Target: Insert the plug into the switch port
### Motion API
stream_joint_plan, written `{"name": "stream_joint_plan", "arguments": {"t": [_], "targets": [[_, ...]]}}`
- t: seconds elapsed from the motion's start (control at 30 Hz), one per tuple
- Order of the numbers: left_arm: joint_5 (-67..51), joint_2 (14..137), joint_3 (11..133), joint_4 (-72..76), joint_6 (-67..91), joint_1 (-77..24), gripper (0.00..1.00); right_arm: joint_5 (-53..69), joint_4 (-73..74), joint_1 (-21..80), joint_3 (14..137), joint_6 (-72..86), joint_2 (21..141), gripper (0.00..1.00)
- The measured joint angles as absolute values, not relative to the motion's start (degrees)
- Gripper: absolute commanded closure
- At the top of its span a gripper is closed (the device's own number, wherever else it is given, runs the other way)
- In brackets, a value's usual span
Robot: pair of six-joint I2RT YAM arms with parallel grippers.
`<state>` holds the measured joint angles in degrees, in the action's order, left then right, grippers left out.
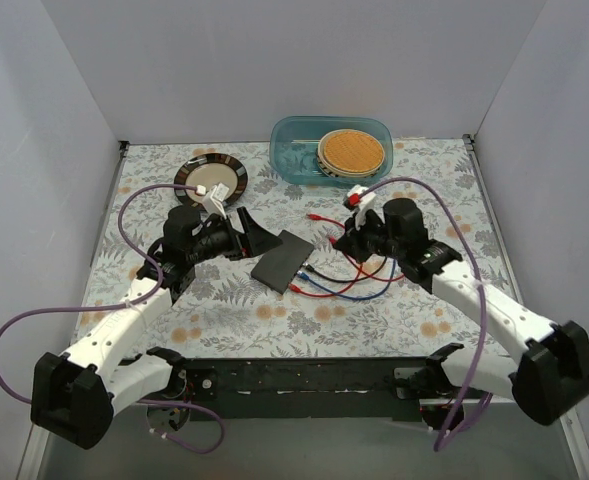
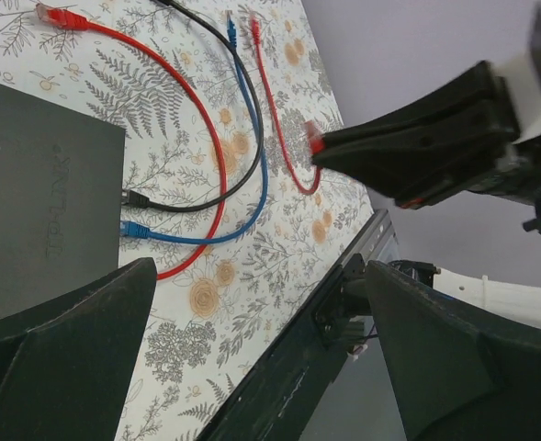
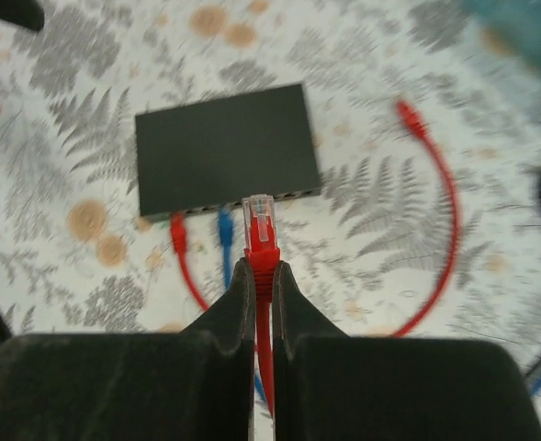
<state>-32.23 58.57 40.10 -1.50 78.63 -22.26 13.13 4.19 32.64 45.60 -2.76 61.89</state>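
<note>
The flat dark grey switch (image 1: 282, 260) (image 2: 40, 202) (image 3: 224, 152) lies mid-table, its port edge (image 3: 279, 196) facing my right arm. My right gripper (image 3: 262, 266) (image 1: 340, 240) is shut on a red plug (image 3: 260, 225) (image 2: 315, 138) with a clear tip. The plug hangs above the cloth, pointing at the port row but still well above and away from it. A red plug (image 3: 178, 234) and a blue plug (image 3: 223, 227) sit in ports to its left, and a black plug (image 2: 134, 197) is at the same edge. My left gripper (image 2: 261, 266) (image 1: 259, 235) is open beside the switch's far-left corner, holding nothing.
A round plate (image 1: 211, 180) lies at the back left. A blue-green tub (image 1: 304, 160) holding a woven disc stands at the back. Red, blue and black cables (image 1: 359, 285) loop between the switch and my right arm. A loose red plug (image 1: 317, 215) lies behind the switch.
</note>
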Motion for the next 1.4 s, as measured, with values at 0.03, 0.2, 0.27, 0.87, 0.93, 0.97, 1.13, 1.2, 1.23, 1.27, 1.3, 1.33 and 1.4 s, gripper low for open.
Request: {"name": "stream_joint_plan", "arguments": {"t": [0.03, 0.2, 0.27, 0.87, 0.93, 0.97, 1.13, 1.2, 1.23, 1.27, 1.3, 1.33, 1.4], "targets": [[-32.51, 58.92, 40.1, -1.28, 78.65, -22.26, 0.02, 15.53, 4.16, 32.64, 45.65, -2.76, 64.29, 0.99], [-34.09, 61.71, 40.07, -0.78, 78.83, -22.26, 0.13, 26.22, 3.57, 32.8, 45.17, -1.52, 74.46, 0.99], [-35.0, 63.4, 40.05, -0.05, 79.09, -22.28, 0.16, 28.64, 2.02, 32.86, 44.51, -0.3, 74.81, 0.99], [-36.88, 78.67, 40.58, 6.9, 81.47, -31.51, 0.44, 34.13, -4.56, 35.09, 42.46, 4.21, 73.19, 0.99], [-36.91, 78.91, 40.66, 7.64, 81.69, -31.7, 0.45, 34.11, -4.51, 35.33, 42.46, 4.27, 72.77, 0.99], [-36.93, 79.09, 40.77, 7.99, 81.8, -31.75, 0.46, 34.09, -4.54, 35.38, 42.46, 4.27, 72.66, 0.99], [-36.99, 79.96, 41.12, 9.8, 82.39, -32.1, 0.53, 33.36, -4.25, 36.27, 42.48, 4.21, 72.55, 0.99], [-37.04, 80.34, 41.12, 10.28, 82.65, -32.12, 0.58, 33.01, -3.99, 36.88, 42.5, 4.16, 72.55, 0.99], [-37.06, 80.49, 41.12, 10.44, 82.83, -32.12, 0.6, 32.82, -3.88, 37.23, 42.5, 4.14, 72.55, 0.99], [-37.1, 80.6, 41.12, 10.63, 82.96, -32.12, 0.61, 32.64, -3.75, 37.52, 42.5, 4.12, 72.55, 0.99], [-37.17, 80.71, 41.12, 10.83, 83.02, -32.12, 0.62, 32.38, -3.55, 37.71, 42.5, 4.12, 72.55, 0.99], [-37.26, 80.82, 41.15, 11.05, 83.02, -32.12, 0.67, 32.08, -3.42, 37.95, 42.5, 4.12, 72.55, 0.99], [-37.36, 80.97, 41.15, 11.22, 83.13, -32.12, 0.73, 31.64, -3.29, 38.2, 42.5, 4.12, 72.55, 0.99]]}}
